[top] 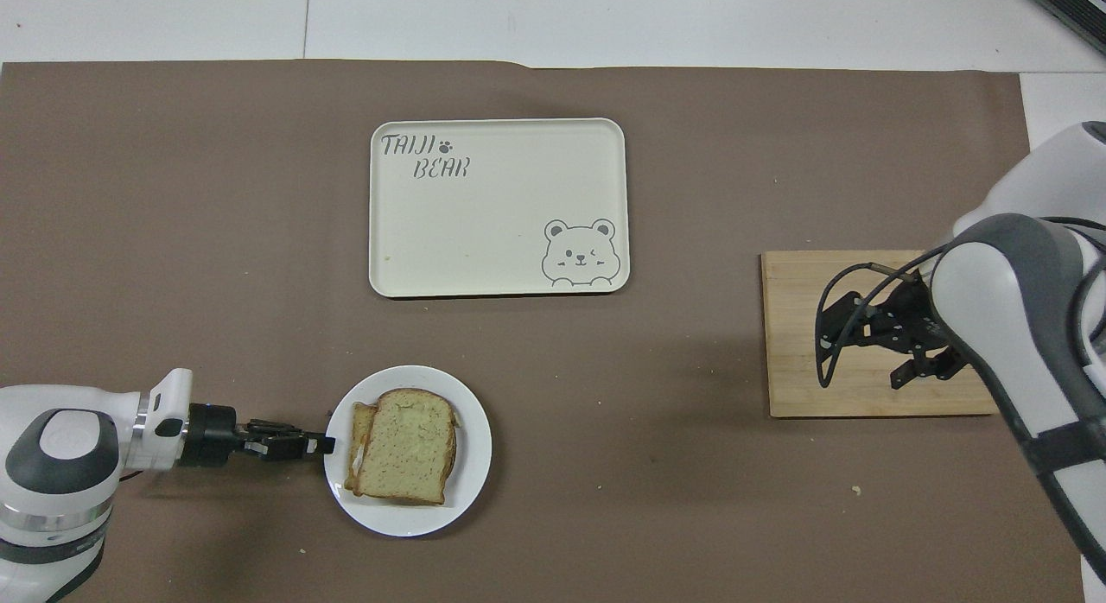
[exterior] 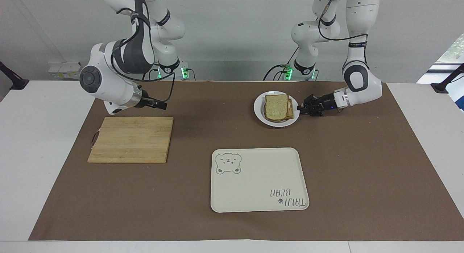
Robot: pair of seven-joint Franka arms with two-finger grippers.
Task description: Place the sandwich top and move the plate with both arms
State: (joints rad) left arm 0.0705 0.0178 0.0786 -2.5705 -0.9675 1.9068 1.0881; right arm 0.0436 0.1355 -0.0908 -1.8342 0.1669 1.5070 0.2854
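Observation:
The sandwich top (exterior: 277, 106) lies on a lower slice on the small white plate (exterior: 259, 111), close to the robots. It also shows in the overhead view (top: 406, 445), on the plate (top: 406, 517). My left gripper (exterior: 299, 108) is low at the plate's rim on the left arm's side, its fingers drawn together on the rim; the overhead view shows the left gripper (top: 318, 446) touching the rim. My right gripper (exterior: 162, 105) hangs over the robots' edge of the wooden cutting board (exterior: 130, 139) and holds nothing that I can see; in the overhead view the right gripper (top: 924, 370) is over the board.
A cream rectangular tray (exterior: 259, 180) with a bear drawing lies farther from the robots than the plate, also in the overhead view (top: 497, 206). The cutting board (top: 795, 326) lies toward the right arm's end. A brown mat (exterior: 362, 155) covers the table.

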